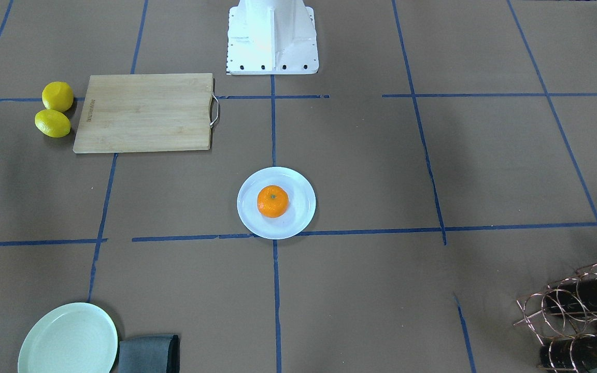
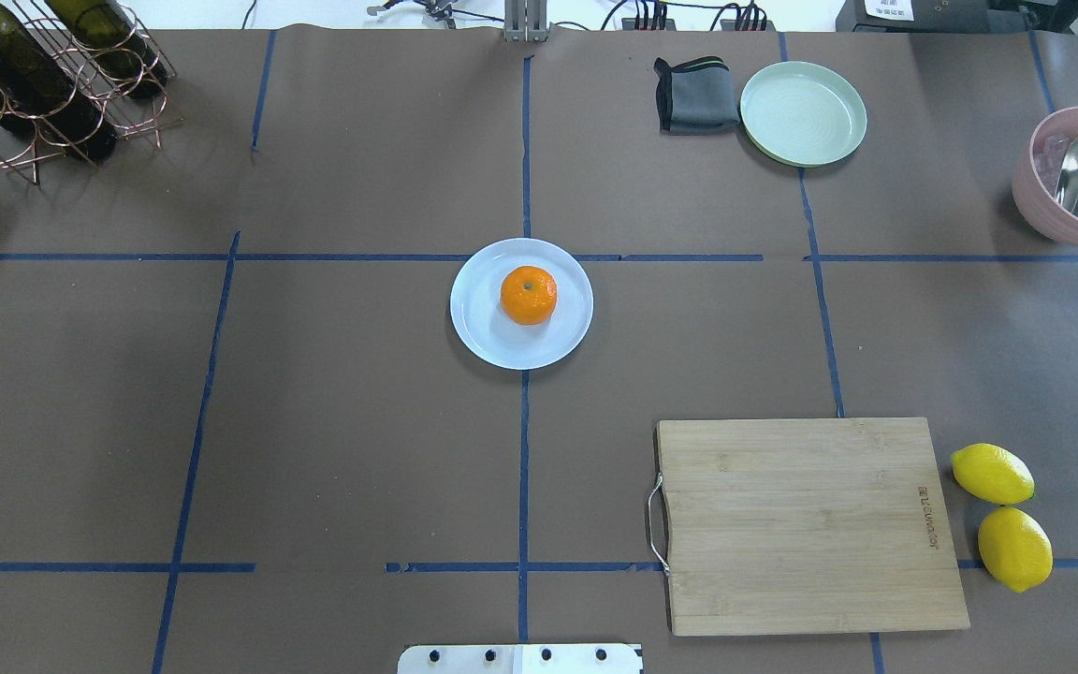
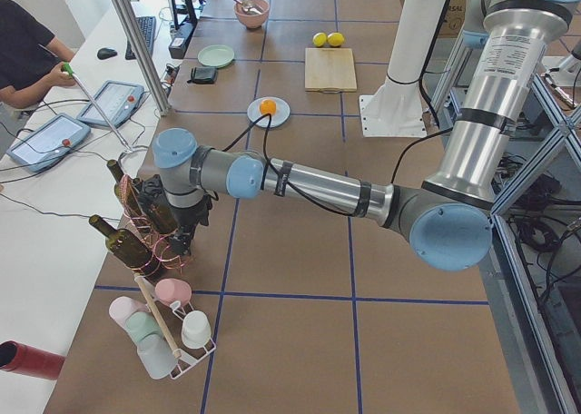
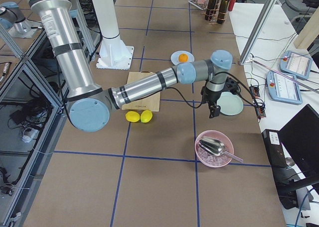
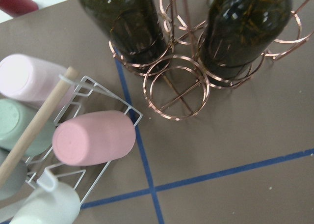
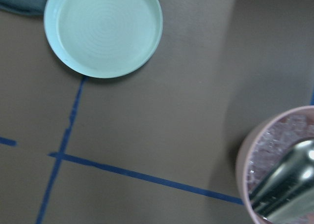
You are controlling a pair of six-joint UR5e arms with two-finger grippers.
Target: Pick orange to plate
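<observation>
Orange against pale bluish-white: the orange sits on the plate, stem dot up and slightly off the plate's middle, near the centre of the brown-papered counter where blue tape lines cross. Nothing touches either one. The left claw hangs well above the copper wire rack that holds dark wine bottles, far from the plate. Only the side view shows it, and its fingers are spread. The right claw points down beside the mint-green plate, with the pink bowl and its metal scoop nearby. Its fingers are spread too. A wooden cutting board lies on the robot's right with two lemons just beside its outer edge.
</observation>
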